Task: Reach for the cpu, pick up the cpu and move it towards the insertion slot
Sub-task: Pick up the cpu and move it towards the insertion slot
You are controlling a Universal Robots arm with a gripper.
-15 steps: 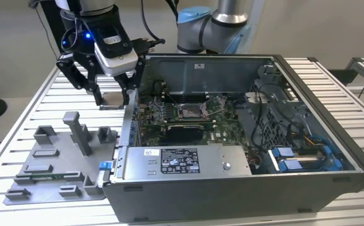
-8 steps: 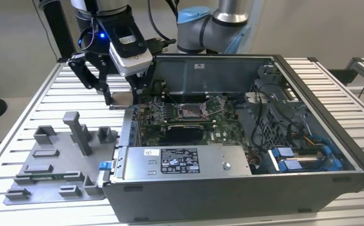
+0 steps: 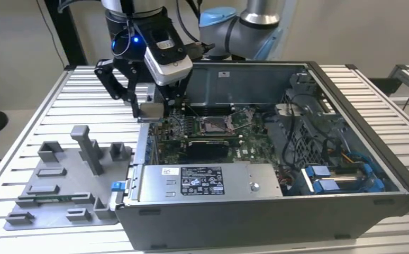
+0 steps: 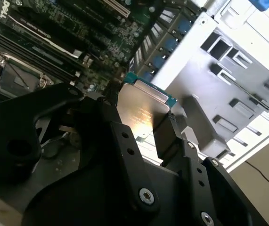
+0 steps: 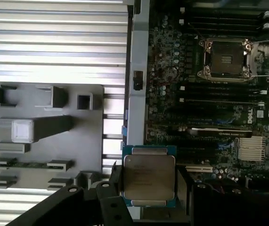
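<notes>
Between tool (image 5: 148, 188) fingers: cpu (image 5: 148, 175), slot (image 5: 225, 60) apart.

Arm reaching down, wrist roughly vertical, gripper (image 4: 143, 123) jaws closed on the cpu (image 5: 148, 175)

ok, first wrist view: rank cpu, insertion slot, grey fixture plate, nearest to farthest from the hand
1. cpu: clamped in the hand itself, over the case's edge.
2. grey fixture plate: just outside the case, beside the cpu, its near edge close by.
3. insertion slot: well inside the case on the motherboard, across several card and memory slots, clearly farthest.
</notes>
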